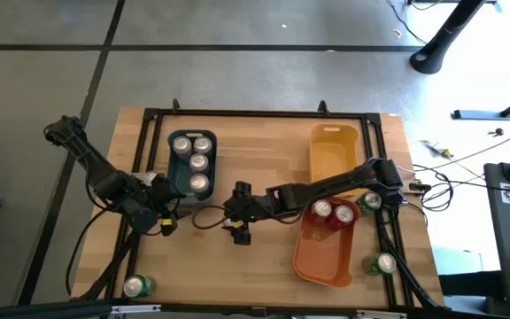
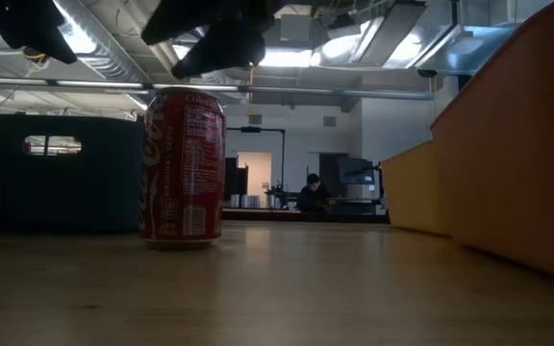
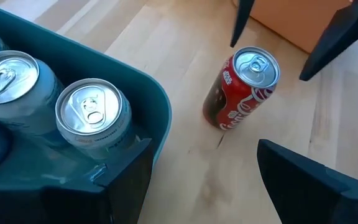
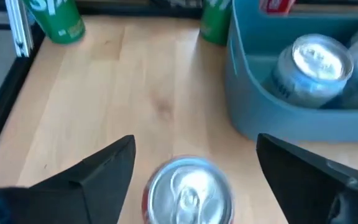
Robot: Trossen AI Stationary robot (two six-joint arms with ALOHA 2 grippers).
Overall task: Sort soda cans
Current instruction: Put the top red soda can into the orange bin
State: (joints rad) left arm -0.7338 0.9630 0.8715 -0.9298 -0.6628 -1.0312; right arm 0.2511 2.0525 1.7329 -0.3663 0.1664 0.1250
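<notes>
The right gripper (image 1: pixel 240 213) hangs spread over 1 upright red can (image 3: pixel 241 89) mid-worktop, apparently to grasp it for the orange bin (image 1: pixel 324 257). The left gripper (image 1: pixel 168 211) waits unclenched, empty, beside the blue-grey bin (image 1: pixel 177 182) holding 4 silver cans (image 1: pixel 198 162).
</notes>
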